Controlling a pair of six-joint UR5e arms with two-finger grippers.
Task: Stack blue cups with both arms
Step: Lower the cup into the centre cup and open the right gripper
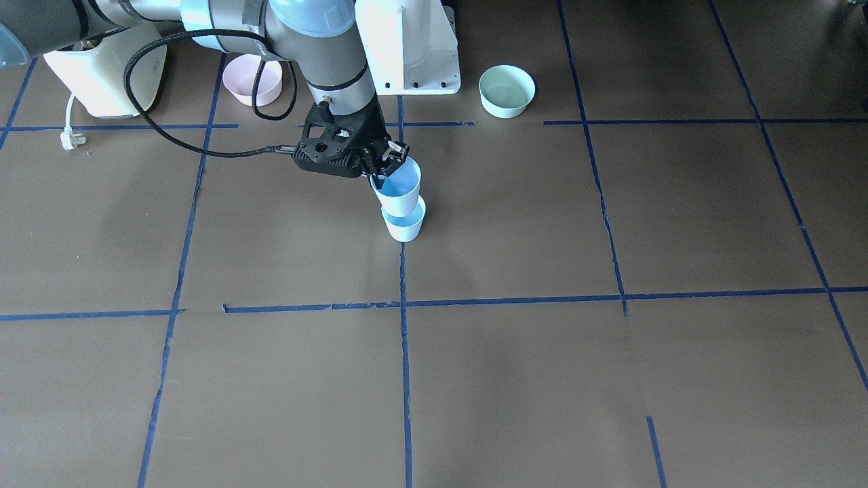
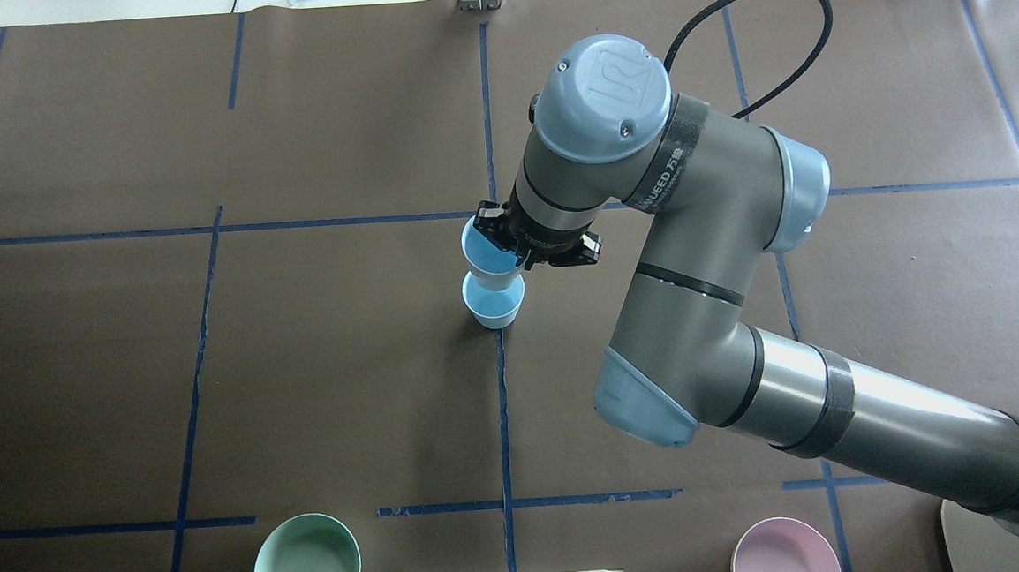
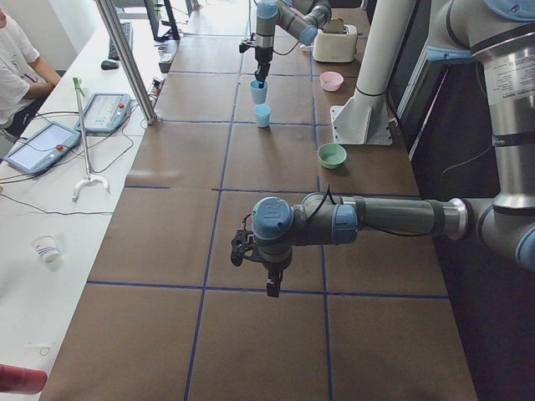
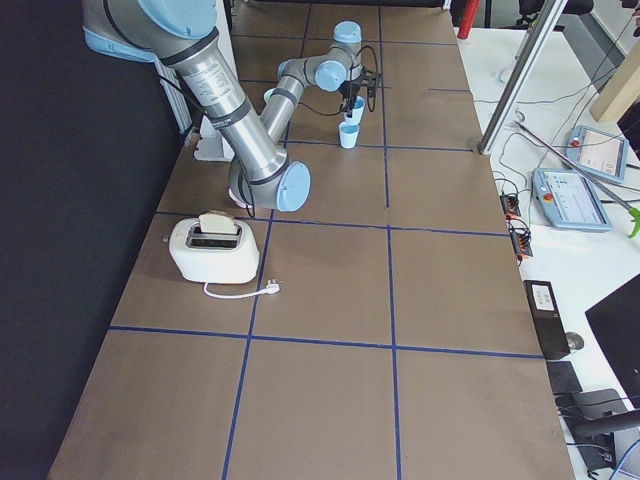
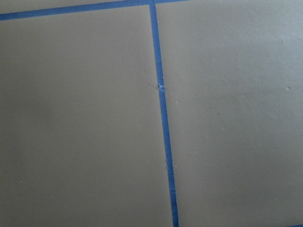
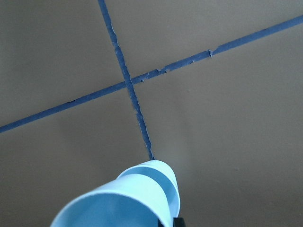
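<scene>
My right gripper (image 1: 385,157) is shut on the rim of a pale blue cup (image 1: 399,186) and holds it, slightly tilted, just above the second blue cup (image 1: 405,224). The second cup stands upright on the table's centre tape line. In the overhead view the gripper (image 2: 511,243) holds the cup (image 2: 483,254) right beside the standing cup (image 2: 495,303). The held cup fills the bottom of the right wrist view (image 6: 118,208). My left gripper (image 3: 271,286) hangs over bare table far from the cups, and I cannot tell if it is open.
A mint-green bowl (image 1: 506,90) and a pale pink bowl (image 1: 252,78) sit either side of the white pedestal (image 1: 413,47). A cream toaster (image 1: 102,74) with a loose plug (image 1: 70,139) stands on my right side. An operator sits beyond the table's far edge.
</scene>
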